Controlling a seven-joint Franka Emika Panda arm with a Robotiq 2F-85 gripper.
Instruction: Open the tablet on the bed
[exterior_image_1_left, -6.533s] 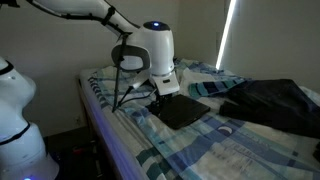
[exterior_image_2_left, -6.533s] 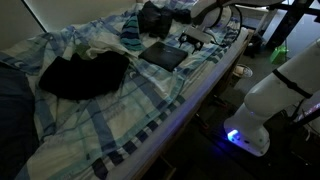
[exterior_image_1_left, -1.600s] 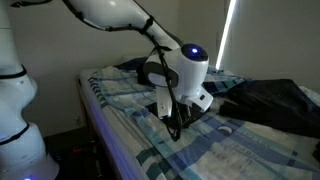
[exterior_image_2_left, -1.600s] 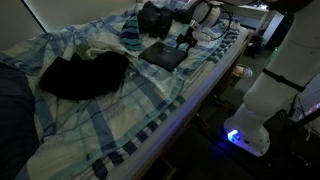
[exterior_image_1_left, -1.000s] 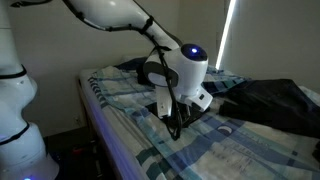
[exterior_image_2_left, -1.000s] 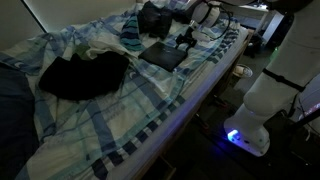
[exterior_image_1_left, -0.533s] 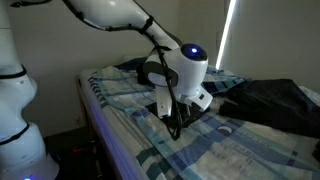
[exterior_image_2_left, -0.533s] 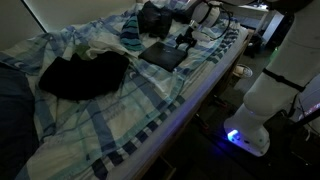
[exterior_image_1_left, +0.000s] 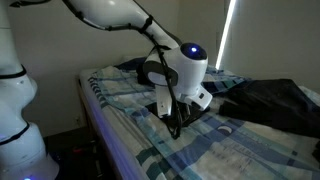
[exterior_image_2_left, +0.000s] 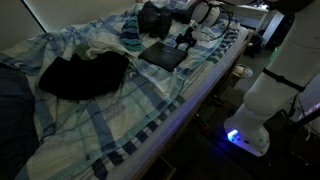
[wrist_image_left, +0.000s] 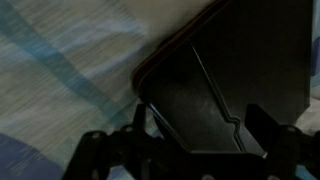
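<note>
The tablet (exterior_image_2_left: 163, 55) is a flat dark slab lying closed on the plaid bed (exterior_image_2_left: 150, 110). In the wrist view its dark cover (wrist_image_left: 230, 60) fills the upper right, with a rounded corner toward the bedding. My gripper (wrist_image_left: 200, 130) is open, its two dark fingers spread over the tablet's edge. In both exterior views the gripper (exterior_image_2_left: 186, 44) points down at the tablet's edge nearest the bed's side (exterior_image_1_left: 176, 128). In one of them my hand hides most of the tablet. I cannot tell whether the fingers touch it.
A large rumpled dark cloth (exterior_image_2_left: 85, 75) lies on the bed (exterior_image_1_left: 230, 150), also seen in an exterior view (exterior_image_1_left: 270, 100). A bulky dark bag (exterior_image_2_left: 153, 17) sits just beyond the tablet. The robot's white base (exterior_image_2_left: 262, 110) stands beside the bed.
Since 6.5 s ago the arm has swung over to the tablet's edge and lowered the gripper onto it. Over the last 1.6 s nothing has visibly moved.
</note>
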